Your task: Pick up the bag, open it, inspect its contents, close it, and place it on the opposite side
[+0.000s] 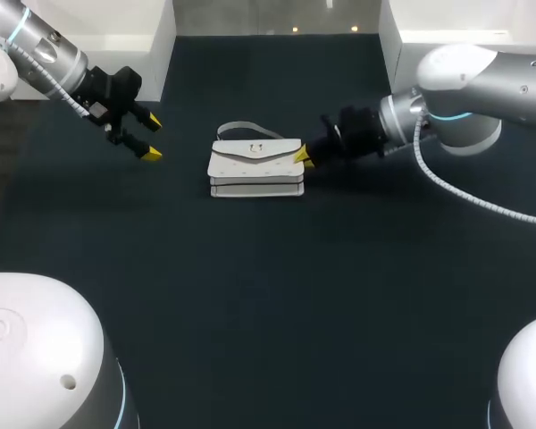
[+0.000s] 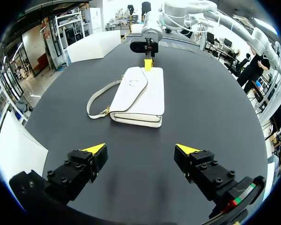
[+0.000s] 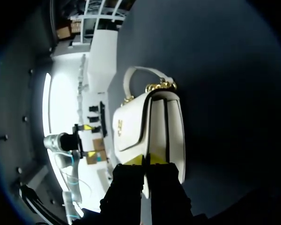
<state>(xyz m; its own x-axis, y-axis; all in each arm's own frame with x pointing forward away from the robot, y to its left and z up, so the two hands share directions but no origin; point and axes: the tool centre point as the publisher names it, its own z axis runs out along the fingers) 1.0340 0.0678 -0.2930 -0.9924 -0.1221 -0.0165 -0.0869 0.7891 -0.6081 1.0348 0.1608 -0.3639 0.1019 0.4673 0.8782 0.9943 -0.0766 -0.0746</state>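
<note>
Your white leather flap handbag lies flat mid dark tabletop, gold clasp on flap, thin strap looped behind. Your right pincer is clenched on handbag's right-end edge. Your left pincer is released, hovering apart off handbag's left.

The white bag lies flat in the middle of the dark table, its strap looped behind it. The right hand is in at the bag's right end, yellow tips against the flap edge. The left hand hangs well apart on the other side, fingers spread wide.
</note>
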